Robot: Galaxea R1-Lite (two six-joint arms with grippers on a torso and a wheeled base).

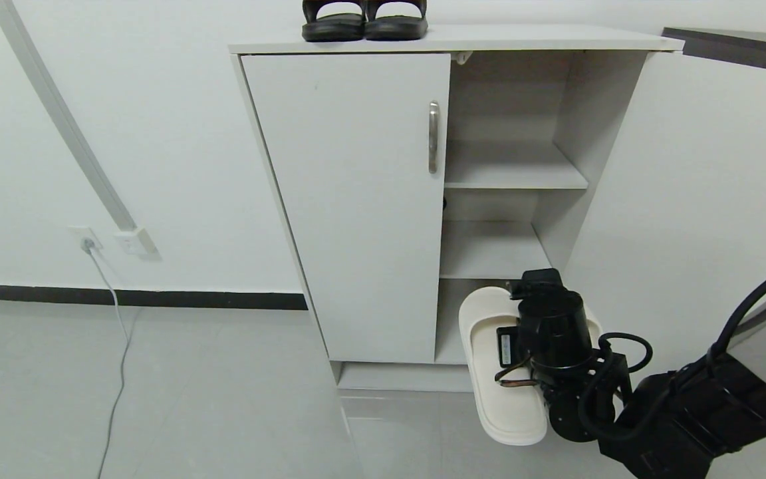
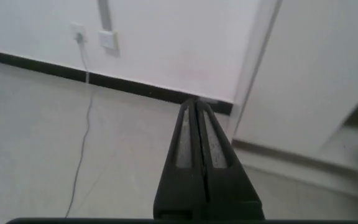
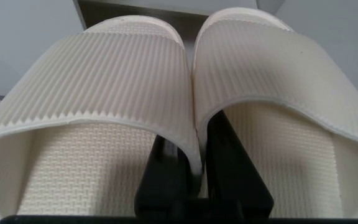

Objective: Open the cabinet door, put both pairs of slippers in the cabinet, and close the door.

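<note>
At the open cabinet, before its bottom compartment, the right tool clamps the white slippers by adjoining straps; black slippers sit on its top; the left tool is pinched together.

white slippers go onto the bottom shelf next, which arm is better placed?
Right. The right gripper is shut on the white slippers, holding them at the cabinet's open side, just in front of the bottom shelf. The left gripper is shut, empty, over the floor beside the closed door.
</note>
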